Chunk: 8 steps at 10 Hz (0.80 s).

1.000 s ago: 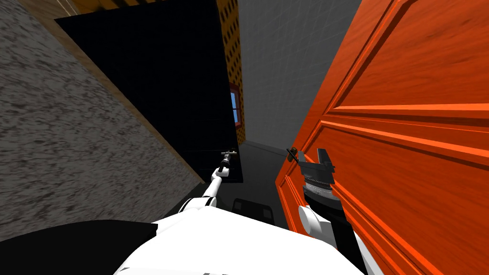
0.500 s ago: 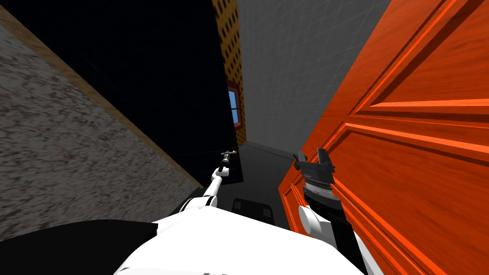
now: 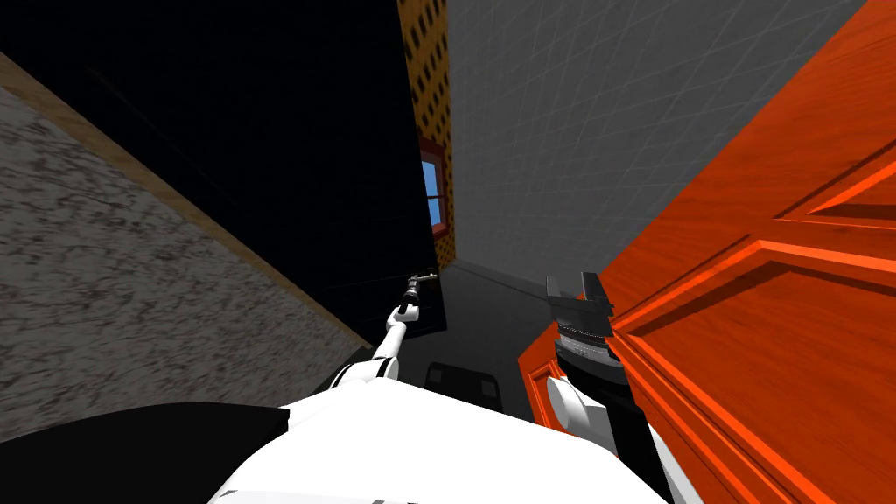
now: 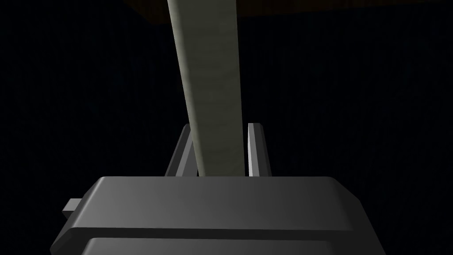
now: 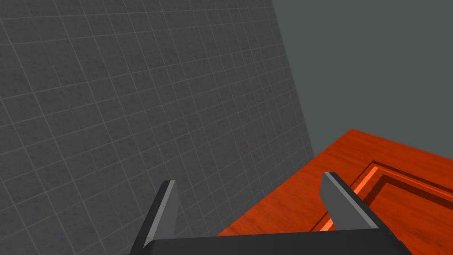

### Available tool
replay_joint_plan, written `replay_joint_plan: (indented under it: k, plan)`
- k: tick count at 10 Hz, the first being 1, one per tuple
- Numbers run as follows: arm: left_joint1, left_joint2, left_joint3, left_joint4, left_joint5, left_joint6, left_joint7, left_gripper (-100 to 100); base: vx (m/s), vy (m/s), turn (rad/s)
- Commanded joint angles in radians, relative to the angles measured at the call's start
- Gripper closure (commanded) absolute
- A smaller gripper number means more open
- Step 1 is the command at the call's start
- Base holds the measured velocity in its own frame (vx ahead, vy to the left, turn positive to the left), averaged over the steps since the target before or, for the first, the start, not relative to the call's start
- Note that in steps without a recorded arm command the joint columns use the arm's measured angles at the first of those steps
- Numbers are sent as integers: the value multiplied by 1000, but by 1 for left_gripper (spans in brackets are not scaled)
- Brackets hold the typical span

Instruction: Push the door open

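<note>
Two arms are out. Right jaws, spread wide and empty, sit at the left edge of the orange panelled door (image 3: 744,289) on the right. Left jaws reach farther toward a black area (image 3: 262,131), a pale bar (image 4: 208,88) between them; whether gripping, I cannot tell. Grey tiled wall (image 5: 132,88) beyond.

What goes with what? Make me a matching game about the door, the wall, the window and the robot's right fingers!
Things:
1. door
2. wall
3. window
4. right fingers

Looks:
a. grey with grid lines
b. orange
c. spread open
d. blue with a red frame

Pairs: 1-b, 2-a, 3-d, 4-c
</note>
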Motion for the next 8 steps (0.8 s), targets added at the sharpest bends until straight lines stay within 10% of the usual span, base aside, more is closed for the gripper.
replay_joint_plan:
  k: [1, 8]
  plan:
    - [5, 15, 30, -11, 4, -6, -14, 100, 159, -5, 76]
    - [-1, -5, 81, -20, 6, -5, -54, 100, 114, -8, 68]
